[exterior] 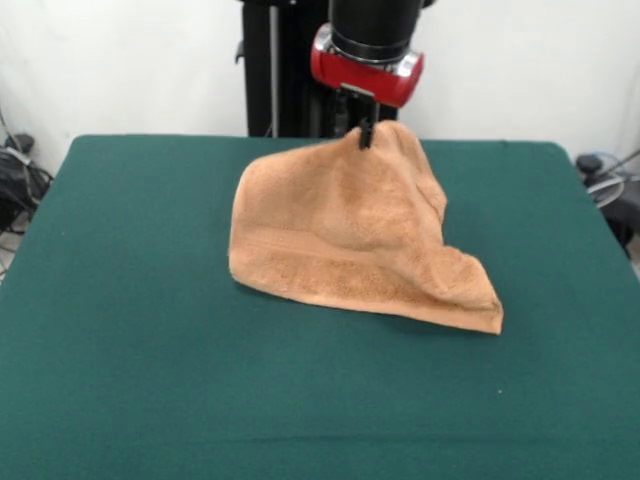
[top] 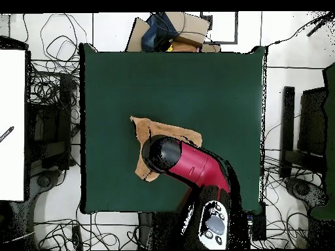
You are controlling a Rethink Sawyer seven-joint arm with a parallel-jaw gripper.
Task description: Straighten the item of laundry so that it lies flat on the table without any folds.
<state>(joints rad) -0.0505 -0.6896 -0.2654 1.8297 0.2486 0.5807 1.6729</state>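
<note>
The orange-tan towel (exterior: 350, 235) is lifted at one point into a tent shape; its lower hem with a woven band rests on the green table (exterior: 130, 330). My gripper (exterior: 366, 135) is shut on the towel's top and holds it up above the table's far middle. In the overhead view the arm (top: 190, 163) covers most of the towel (top: 157, 131); only the towel's far and left edges show there, and the gripper is hidden under the arm.
The robot's black pedestal (exterior: 275, 70) stands behind the table's far edge. Cables and equipment lie on the floor at both sides (top: 49, 104). Boxes sit beyond the table's far edge in the overhead view (top: 173, 29).
</note>
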